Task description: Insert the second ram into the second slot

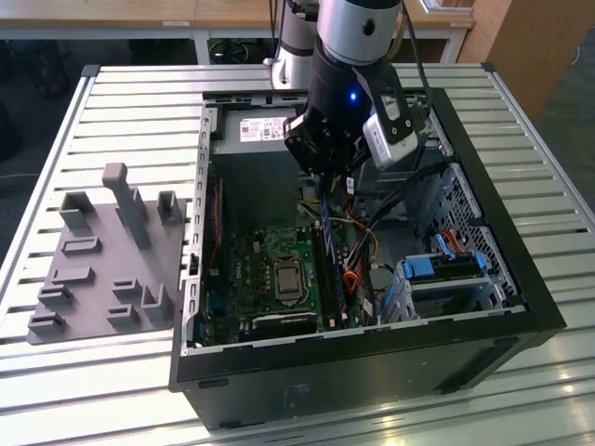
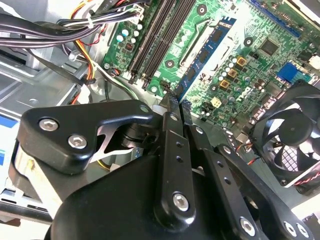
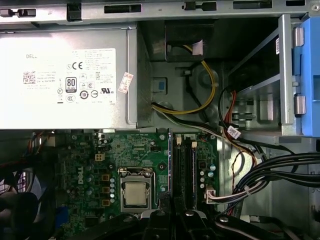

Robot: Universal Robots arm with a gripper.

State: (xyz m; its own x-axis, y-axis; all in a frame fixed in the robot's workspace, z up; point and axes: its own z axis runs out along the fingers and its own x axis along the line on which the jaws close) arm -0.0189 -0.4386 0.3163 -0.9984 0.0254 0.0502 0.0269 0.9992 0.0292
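Exterior view: the black two-fingered gripper (image 1: 325,190) pinches the second ram (image 1: 327,232), a thin flat blue circuit-board stick, upright inside the open black metal computer case (image 1: 521,288) (contact below is unclear).

Second wrist view: the narrow fingers (image 2: 172,130) clamp the second ram (image 2: 202,55) above the green motherboard (image 2: 252,75).

First wrist view: the second ram (image 3: 170,165), seen edge-on, stands just beside the long black memory slots (image 3: 177,170).

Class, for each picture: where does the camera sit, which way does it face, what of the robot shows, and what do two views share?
Exterior view: off the arm, looking down into the open computer case; the arm and pincer show.
First wrist view: on the arm, looking past the pincer onto the green board and power supply.
Second wrist view: on the arm, behind the pincer, looking along the blue memory stick it grips.
Shared: both wrist views show pincer and green board.
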